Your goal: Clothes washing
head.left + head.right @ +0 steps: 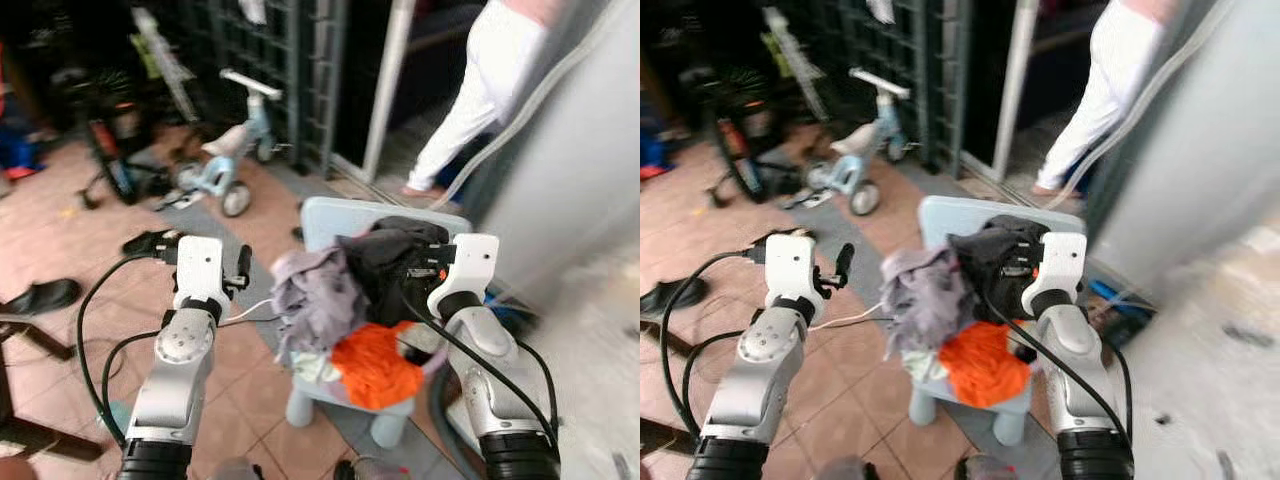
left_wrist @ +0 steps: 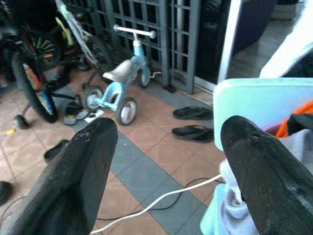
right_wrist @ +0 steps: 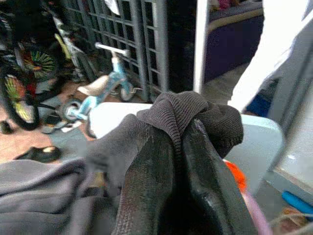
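A pile of clothes lies on a pale blue child's chair (image 1: 322, 216): a grey garment (image 1: 315, 295), a black knitted garment (image 1: 395, 255) and an orange one (image 1: 375, 370). My right gripper (image 3: 178, 133) is shut on a fold of the black garment (image 3: 195, 110) at the top of the pile. My left gripper (image 2: 166, 132) stands open to the left of the chair (image 2: 254, 98), level with the grey garment, with nothing between its fingers.
A person in white trousers (image 1: 470, 100) stands behind the chair by a doorway. A blue tricycle (image 1: 235, 160) and a bicycle (image 1: 100, 140) stand at the back left. Black sandals (image 2: 193, 122), a shoe (image 1: 40, 295) and a white cable (image 2: 161, 198) lie on the tiled floor. A grey surface (image 1: 570, 170) rises on the right.
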You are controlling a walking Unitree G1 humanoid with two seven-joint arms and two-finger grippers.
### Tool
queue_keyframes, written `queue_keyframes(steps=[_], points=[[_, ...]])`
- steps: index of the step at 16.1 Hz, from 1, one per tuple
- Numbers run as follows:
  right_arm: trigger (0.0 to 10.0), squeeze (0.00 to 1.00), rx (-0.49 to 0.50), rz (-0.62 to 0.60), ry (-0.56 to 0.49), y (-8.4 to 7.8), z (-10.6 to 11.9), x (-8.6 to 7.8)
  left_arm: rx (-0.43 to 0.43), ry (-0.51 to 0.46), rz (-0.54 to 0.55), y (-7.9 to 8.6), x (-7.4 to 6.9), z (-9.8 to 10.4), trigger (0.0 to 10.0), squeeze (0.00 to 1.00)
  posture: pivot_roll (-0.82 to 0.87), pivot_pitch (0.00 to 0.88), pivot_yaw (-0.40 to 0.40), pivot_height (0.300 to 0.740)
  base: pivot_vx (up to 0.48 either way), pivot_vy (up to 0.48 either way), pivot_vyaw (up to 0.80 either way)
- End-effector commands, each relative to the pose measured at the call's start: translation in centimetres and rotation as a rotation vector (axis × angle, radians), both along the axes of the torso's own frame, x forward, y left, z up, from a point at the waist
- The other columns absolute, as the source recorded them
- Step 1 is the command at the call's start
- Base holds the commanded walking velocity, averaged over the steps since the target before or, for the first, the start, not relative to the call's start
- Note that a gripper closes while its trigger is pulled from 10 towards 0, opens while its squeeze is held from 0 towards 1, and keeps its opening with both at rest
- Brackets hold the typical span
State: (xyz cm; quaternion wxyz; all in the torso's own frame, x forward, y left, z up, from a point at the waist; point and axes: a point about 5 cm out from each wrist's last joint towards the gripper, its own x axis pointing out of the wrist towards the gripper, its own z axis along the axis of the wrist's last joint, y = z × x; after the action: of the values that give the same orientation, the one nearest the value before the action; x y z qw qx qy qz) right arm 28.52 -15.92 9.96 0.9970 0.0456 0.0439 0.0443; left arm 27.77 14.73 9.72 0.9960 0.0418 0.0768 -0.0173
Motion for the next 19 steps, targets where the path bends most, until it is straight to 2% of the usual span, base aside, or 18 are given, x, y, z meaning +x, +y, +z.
queue_keyframes(steps=[1,9,14,19], points=[[10.0,0.0,-0.009,0.006,-0.04,0.0,1.2,0.3,0.006,0.011,0.012,0.3,-0.2,-0.4,10.0,0.0,-0.01,0.0,0.003,0.74,0.0,-0.285,0.0],[10.0,0.0,-0.018,0.017,-0.046,0.4,1.5,0.4,0.007,0.019,0.011,0.2,-0.4,-0.6,10.0,0.0,-0.02,0.0,0.002,0.74,0.0,-0.27,0.0],[10.0,0.0,-0.03,0.039,-0.066,0.7,2.0,0.7,-0.016,0.011,0.009,-0.1,-0.4,-0.5,10.0,0.0,-0.02,0.0,-0.004,0.74,0.0,0.0,0.0],[10.0,0.0,-0.048,0.055,-0.108,0.9,3.5,1.6,-0.031,-0.027,0.06,0.2,0.3,1.1,10.0,0.0,0.0,0.0,0.003,0.74,0.0,0.0,0.0]])
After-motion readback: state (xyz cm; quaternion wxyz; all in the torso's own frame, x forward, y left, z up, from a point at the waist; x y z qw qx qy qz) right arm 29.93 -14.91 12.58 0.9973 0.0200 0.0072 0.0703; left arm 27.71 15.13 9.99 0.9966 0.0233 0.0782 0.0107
